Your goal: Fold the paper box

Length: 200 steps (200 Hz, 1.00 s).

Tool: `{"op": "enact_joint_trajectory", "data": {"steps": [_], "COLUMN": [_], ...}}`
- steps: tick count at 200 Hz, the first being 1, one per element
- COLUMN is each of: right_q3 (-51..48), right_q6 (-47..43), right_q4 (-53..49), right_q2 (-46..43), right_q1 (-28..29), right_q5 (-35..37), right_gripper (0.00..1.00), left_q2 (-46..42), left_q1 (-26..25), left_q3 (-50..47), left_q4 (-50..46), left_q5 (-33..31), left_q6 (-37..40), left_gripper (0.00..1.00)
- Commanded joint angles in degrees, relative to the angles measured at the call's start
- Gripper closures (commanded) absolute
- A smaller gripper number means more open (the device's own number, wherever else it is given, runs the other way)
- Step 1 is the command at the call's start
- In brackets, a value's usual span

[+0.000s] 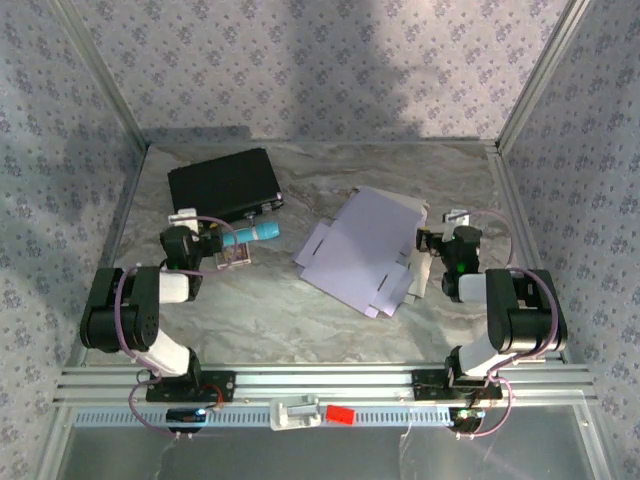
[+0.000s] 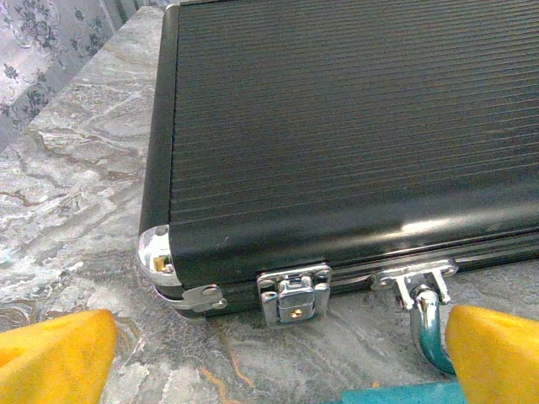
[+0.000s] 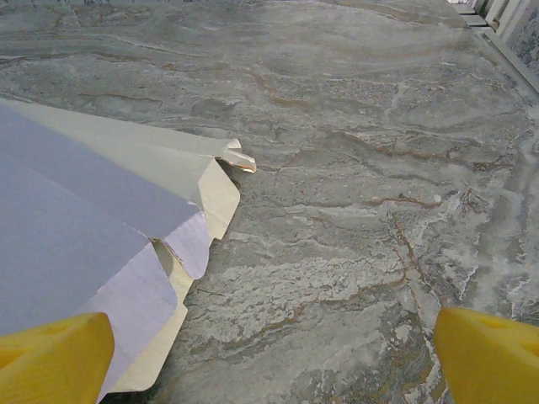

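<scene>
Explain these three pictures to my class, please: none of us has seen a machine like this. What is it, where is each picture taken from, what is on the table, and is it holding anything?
It is a robot with two arms fixed at the near edge of a marble-patterned table. One picture looks down from above. The other two come from small cameras on each wrist; the yellow shapes at the bottom corners are that arm's own fingers.

The left gripper faces a black ribbed case with metal latches. The right gripper sits at the edge of a flat, unfolded lilac paper box, which the robot is meant to fold.

Both grippers are open and hold nothing.
</scene>
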Motion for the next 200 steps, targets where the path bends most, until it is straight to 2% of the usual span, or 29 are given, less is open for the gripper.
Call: {"op": "enact_joint_trajectory", "data": {"steps": [1,156,167,188,200], "right_q3": [1.18,0.45,0.44,0.21,0.5], "right_q6": [-0.81,-0.88,-1.43,-3.67,-4.26], "right_q4": [-0.3,0.45,-1.54,-7.15,-7.94], "right_q2": [0.02,-0.68,-3.22,-12.54,-18.51], "right_q1": [-0.45,-0.26,1.05,5.44,8.61], "right_q5": [-0.62,-0.42,2.92,11.67,16.22], "right_gripper": [0.01,0.01,0.01,0.01,0.01], "left_q2": [-0.63,-0.97,-2.92,-11.34,-16.47], "left_q1": [-0.19,0.18,-1.38,-8.85,-12.99], "left_q3": [-0.17,-1.36,-1.81,-0.71,-0.41], "left_q4": [1.73,3.8,3.34,-3.87,-4.09], "left_q5": [-0.62,0.75,-2.64,-13.62,-17.86], "left_q6": [-0.18,-0.31,0.77,6.37,8.01], "left_gripper": [0.0,0.0,0.0,0.0,0.0]}}
